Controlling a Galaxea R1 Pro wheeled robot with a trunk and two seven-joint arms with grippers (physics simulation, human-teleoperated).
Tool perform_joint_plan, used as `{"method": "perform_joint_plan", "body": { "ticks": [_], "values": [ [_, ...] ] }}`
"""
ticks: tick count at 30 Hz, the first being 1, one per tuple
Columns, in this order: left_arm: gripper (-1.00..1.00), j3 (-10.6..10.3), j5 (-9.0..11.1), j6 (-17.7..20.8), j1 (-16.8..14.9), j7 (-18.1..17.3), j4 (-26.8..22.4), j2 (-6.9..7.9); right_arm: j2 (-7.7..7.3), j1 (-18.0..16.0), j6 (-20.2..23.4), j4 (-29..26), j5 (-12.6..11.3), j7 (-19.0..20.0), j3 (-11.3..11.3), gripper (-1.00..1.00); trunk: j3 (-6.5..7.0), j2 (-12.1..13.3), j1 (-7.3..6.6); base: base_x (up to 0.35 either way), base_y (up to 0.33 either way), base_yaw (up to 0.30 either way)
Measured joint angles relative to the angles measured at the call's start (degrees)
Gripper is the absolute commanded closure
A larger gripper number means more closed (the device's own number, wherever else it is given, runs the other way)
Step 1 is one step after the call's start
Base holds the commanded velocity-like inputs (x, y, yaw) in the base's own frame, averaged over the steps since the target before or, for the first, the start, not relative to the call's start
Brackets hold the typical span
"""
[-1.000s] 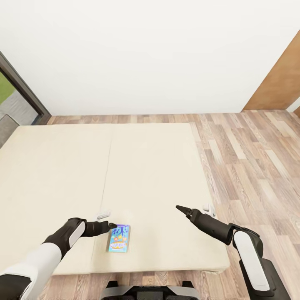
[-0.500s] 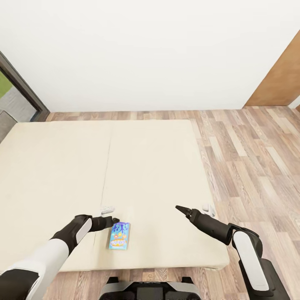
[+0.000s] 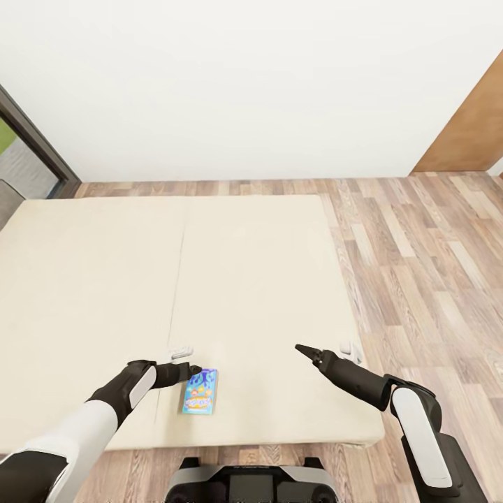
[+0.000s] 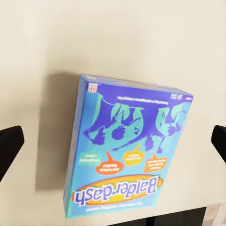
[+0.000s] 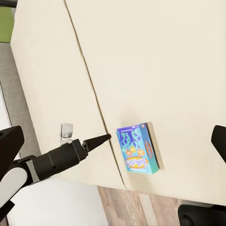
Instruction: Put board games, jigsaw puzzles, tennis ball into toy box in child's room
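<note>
Lying flat near the bed's [image 3: 265, 279] front edge, the blue game [image 3: 200, 392] is sitting just right of the mattress seam. Since a second ago the whole head view has been shifting, so the far bed edge and window frame are sitting higher, while the left gripper [image 3: 191, 370] is now reaching a little further, its tip right at the game's top left corner. The left wrist view is showing the game [image 4: 126, 153] between widely spread fingers [image 4: 9, 146], its cover reading "Balderdash". The right gripper [image 3: 302, 348] is hovering over the bed well right of the game; its dark fingers [image 5: 9, 146] are standing wide apart.
</note>
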Motion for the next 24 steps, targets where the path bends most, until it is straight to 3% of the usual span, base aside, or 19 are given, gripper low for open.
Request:
{"method": "perform_joint_plan", "body": {
  "ticks": [24],
  "values": [
    [-1.00, 0.3, 0.0, -1.1, 0.0, -0.2, -0.1, 0.15, -0.03, 0.0, -0.1, 0.0, 0.0, 0.0, 0.0, -1.00, -2.27, 0.0, 0.00, 0.000, 0.000, 0.000]
  ]
}}
